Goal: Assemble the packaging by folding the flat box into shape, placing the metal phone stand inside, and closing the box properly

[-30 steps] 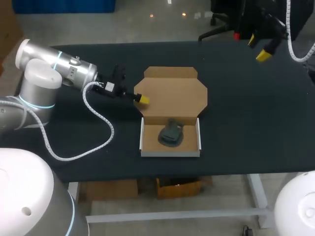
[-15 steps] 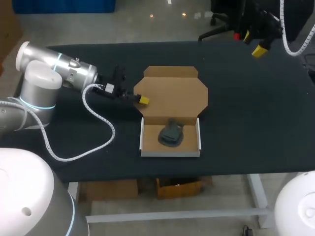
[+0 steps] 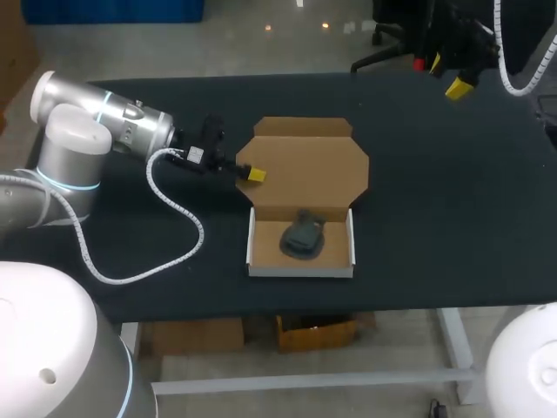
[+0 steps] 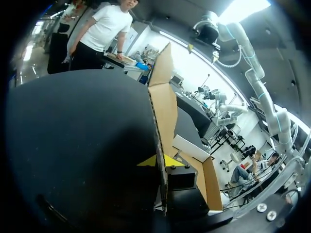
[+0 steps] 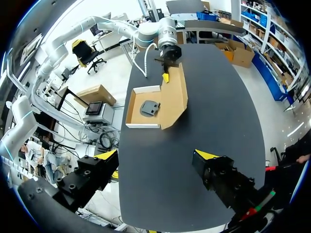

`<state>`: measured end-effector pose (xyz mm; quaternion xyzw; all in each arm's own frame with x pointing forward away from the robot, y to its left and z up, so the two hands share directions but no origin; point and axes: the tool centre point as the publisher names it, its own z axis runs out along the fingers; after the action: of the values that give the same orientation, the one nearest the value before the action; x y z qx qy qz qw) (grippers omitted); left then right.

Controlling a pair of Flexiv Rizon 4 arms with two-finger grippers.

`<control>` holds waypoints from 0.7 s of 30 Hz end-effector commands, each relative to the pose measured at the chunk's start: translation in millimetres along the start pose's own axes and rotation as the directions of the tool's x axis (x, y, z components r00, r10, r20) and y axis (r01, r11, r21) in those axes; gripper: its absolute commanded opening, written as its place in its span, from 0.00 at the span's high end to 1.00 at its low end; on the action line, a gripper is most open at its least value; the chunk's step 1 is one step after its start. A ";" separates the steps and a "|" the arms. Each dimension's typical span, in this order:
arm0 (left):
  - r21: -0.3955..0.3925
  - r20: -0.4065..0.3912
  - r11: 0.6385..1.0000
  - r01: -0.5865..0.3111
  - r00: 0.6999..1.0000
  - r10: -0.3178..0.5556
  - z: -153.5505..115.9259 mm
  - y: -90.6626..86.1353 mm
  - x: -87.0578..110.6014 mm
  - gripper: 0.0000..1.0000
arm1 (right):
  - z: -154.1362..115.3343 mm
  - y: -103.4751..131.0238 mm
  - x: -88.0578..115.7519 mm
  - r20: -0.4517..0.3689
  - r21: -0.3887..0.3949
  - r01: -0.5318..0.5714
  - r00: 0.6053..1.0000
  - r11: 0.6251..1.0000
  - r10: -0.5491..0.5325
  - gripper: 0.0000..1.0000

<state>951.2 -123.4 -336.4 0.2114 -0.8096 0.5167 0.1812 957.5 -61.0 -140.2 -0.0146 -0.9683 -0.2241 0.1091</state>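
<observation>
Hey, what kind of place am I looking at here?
Probably a robotics lab or test cell: a robot arm reaches over a black table, its left end effector at the lid of a cardboard box holding a metal phone stand.

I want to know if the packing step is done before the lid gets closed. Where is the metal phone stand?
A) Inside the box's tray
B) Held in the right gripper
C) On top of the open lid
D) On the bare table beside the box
A: the phone stand lies inside the tray, within its white walls, and the lid is open behind it.
</observation>
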 end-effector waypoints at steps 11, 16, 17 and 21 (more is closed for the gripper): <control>-0.013 -0.034 0.996 -0.083 0.996 0.083 -5.8 3.8 4.3 1.00 | -1.9 5.2 0.1 -0.006 0.012 0.001 1.000 1.000 -0.001 0.00; -0.041 -0.044 0.995 -0.093 0.995 0.091 -6.6 4.3 4.9 1.00 | -1.7 8.8 0.2 -0.005 0.014 0.006 1.000 1.000 -0.006 0.00; -0.041 -0.044 0.995 -0.093 0.995 0.091 -6.6 4.3 4.9 1.00 | -1.4 10.3 -0.1 -0.008 0.015 0.010 1.000 1.000 -0.010 0.00; -0.041 -0.044 0.995 -0.093 0.995 0.091 -6.6 4.3 4.9 1.00 | -2.3 15.8 -2.0 -0.012 0.028 0.026 1.000 0.999 -0.026 0.00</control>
<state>942.9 -117.6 -333.3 0.1608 -0.8256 0.5115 0.1760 958.3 -50.6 -135.3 -0.0015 -0.9702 -0.2170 0.1079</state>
